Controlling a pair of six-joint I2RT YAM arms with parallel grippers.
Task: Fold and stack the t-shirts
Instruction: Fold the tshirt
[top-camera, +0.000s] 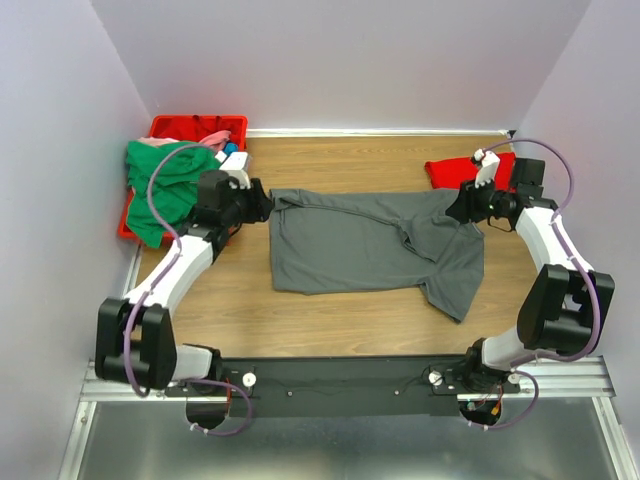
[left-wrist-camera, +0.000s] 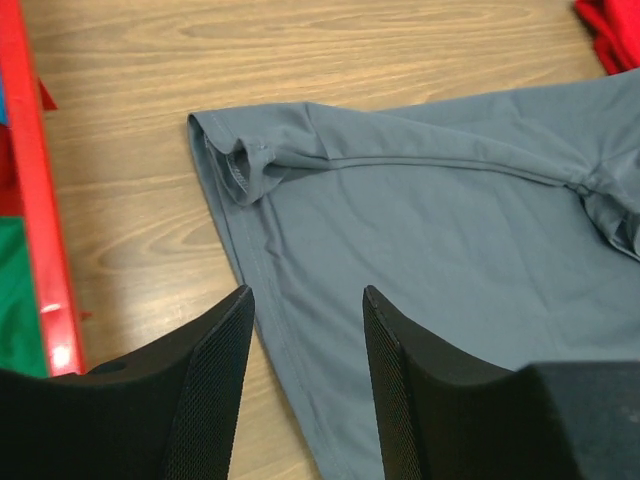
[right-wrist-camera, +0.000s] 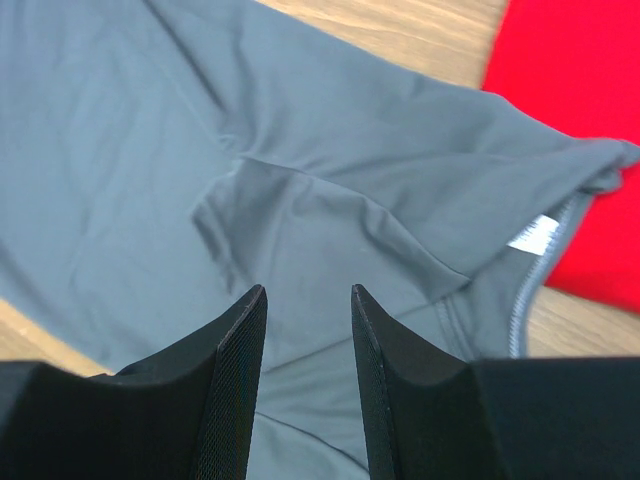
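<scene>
Clearly you're early: grey shirt (top-camera: 370, 250) barely folded, left gripper (left-wrist-camera: 305, 300) and right gripper (right-wrist-camera: 308, 295) gaping empty at its ends, green shirt (top-camera: 165, 185) waiting left of it.

dark grey t-shirt (top-camera: 370, 245) spread flat, red t-shirt (top-camera: 450, 172) at its collar end, green t-shirt (top-camera: 165, 185) heaped left

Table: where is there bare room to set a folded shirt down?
Bare table runs along the near side, between the grey shirt and the black rail, and at the far edge between red bin and red shirt. The bin corner is crowded.
</scene>
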